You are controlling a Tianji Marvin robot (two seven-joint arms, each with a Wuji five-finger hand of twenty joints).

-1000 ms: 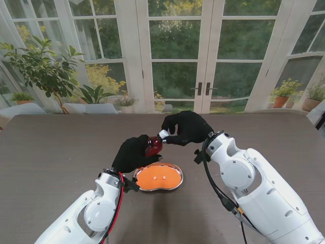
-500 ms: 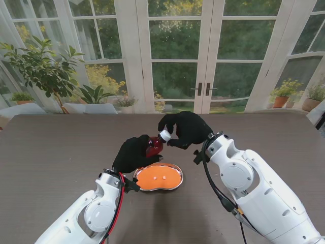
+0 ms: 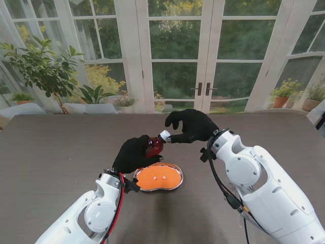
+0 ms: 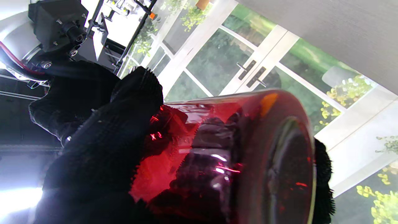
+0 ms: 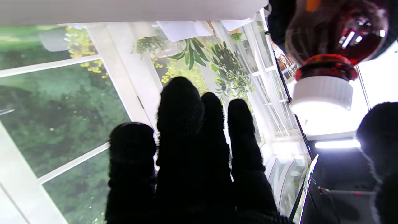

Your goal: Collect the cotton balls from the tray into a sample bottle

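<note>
Behind our table (image 3: 45,152), glass doors (image 3: 203,56); left hand (image 3: 133,153) grasps the red bottle (image 3: 154,146), right hand (image 3: 190,126) fingers spread beside its white cap (image 3: 164,135).

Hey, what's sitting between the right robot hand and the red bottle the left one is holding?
Only the bottle's white cap: the stand view shows it between the right robot hand and the red bottle.

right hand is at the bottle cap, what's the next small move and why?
Probably close the right hand back on the white cap and keep unscrewing. The cap sits on the red bottle held by the left hand, the right fingers are spread off it, and two cotton balls wait in the tray.
</note>
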